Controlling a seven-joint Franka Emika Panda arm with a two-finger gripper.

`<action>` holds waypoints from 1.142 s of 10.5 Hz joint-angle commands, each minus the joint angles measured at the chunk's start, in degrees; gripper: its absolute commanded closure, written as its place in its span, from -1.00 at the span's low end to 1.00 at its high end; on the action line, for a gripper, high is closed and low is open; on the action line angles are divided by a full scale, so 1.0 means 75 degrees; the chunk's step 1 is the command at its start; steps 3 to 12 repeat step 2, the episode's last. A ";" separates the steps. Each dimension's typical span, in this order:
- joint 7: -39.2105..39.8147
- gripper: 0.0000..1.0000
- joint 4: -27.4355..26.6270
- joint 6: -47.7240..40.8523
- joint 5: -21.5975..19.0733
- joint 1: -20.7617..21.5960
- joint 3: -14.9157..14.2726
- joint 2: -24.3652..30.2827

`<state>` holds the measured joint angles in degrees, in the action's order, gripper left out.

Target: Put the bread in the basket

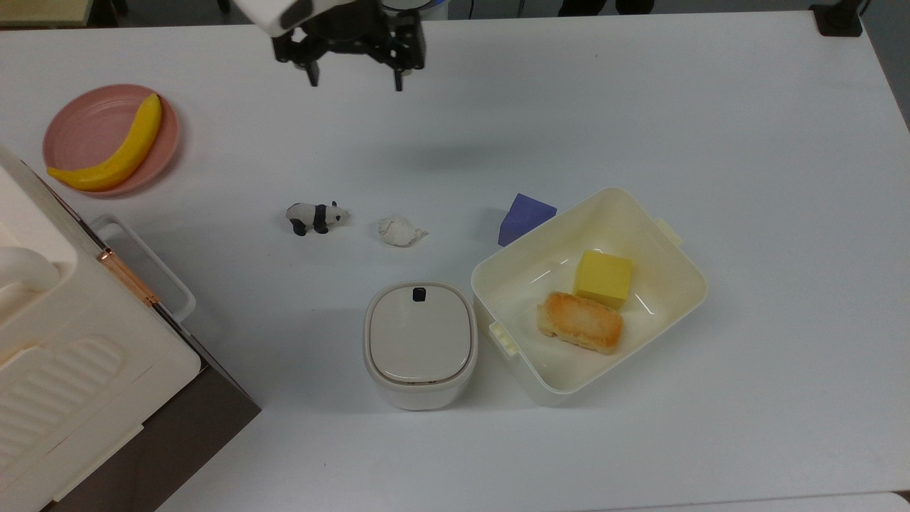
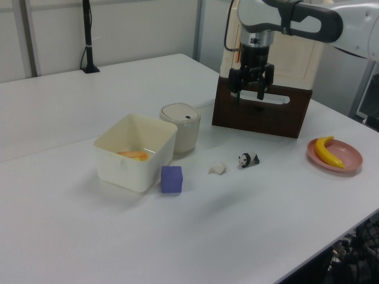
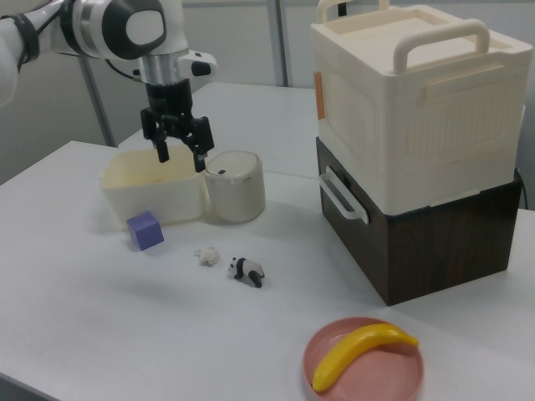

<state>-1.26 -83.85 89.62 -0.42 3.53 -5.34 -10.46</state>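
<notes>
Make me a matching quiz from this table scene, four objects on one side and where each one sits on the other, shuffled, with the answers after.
Things:
1. bread
2. banana
3. purple block
4. panda figure

Places:
A. on the pink plate
B. on the table beside the crumpled white scrap
C. inside the basket, next to the yellow block
D. on the table just outside the basket's wall

Pairs: 1-C, 2-A, 3-D, 4-B
</notes>
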 commanded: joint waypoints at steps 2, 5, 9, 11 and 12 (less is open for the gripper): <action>-0.0686 -1.00 -0.0257 0.0285 -0.0014 -0.0002 -0.0003 0.0235; -0.0686 -1.00 -0.0257 0.0285 -0.0014 -0.0002 -0.0003 0.0235; -0.0686 -1.00 -0.0257 0.0285 -0.0014 -0.0002 -0.0003 0.0235; -0.0686 -1.00 -0.0257 0.0285 -0.0014 -0.0002 -0.0003 0.0235; -0.0686 -1.00 -0.0257 0.0285 -0.0014 -0.0002 -0.0003 0.0235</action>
